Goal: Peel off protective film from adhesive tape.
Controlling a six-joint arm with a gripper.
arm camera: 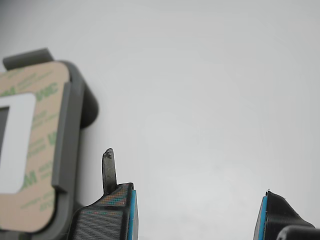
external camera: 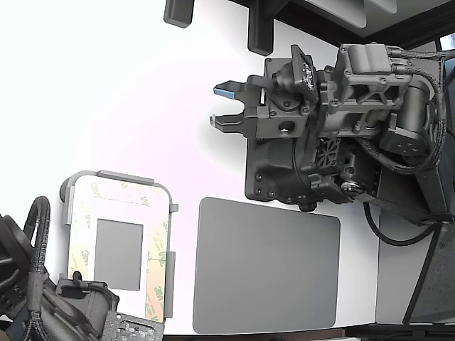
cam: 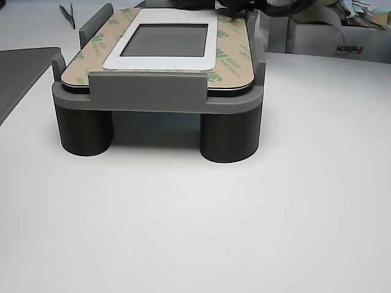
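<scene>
The adhesive tape (external camera: 153, 273) forms a rectangular frame around a small dark-grey rectangle (external camera: 119, 253), lying in a light-grey tray (external camera: 117, 176) at the exterior view's lower left. Tan protective film (arm camera: 45, 125) with green 3M marks covers the strips and lies flat on them (cam: 232, 61). My gripper (external camera: 220, 105) hangs over bare table well up and to the right of the tray in the exterior view. It is open, with nothing between its blue-padded fingers (arm camera: 127, 215). A thin dark tab (arm camera: 108, 170) sticks out from one finger. In the wrist view my gripper (arm camera: 197, 215) stands beside the tray's rim (arm camera: 67, 140), apart from it.
A large dark-grey rounded mat (external camera: 266, 266) lies to the right of the tray in the exterior view. A second arm with cables (external camera: 43, 298) sits at that view's lower left corner, against the tray. The tray stands on round legs (cam: 229, 137). Boxes (cam: 342, 43) stand behind it.
</scene>
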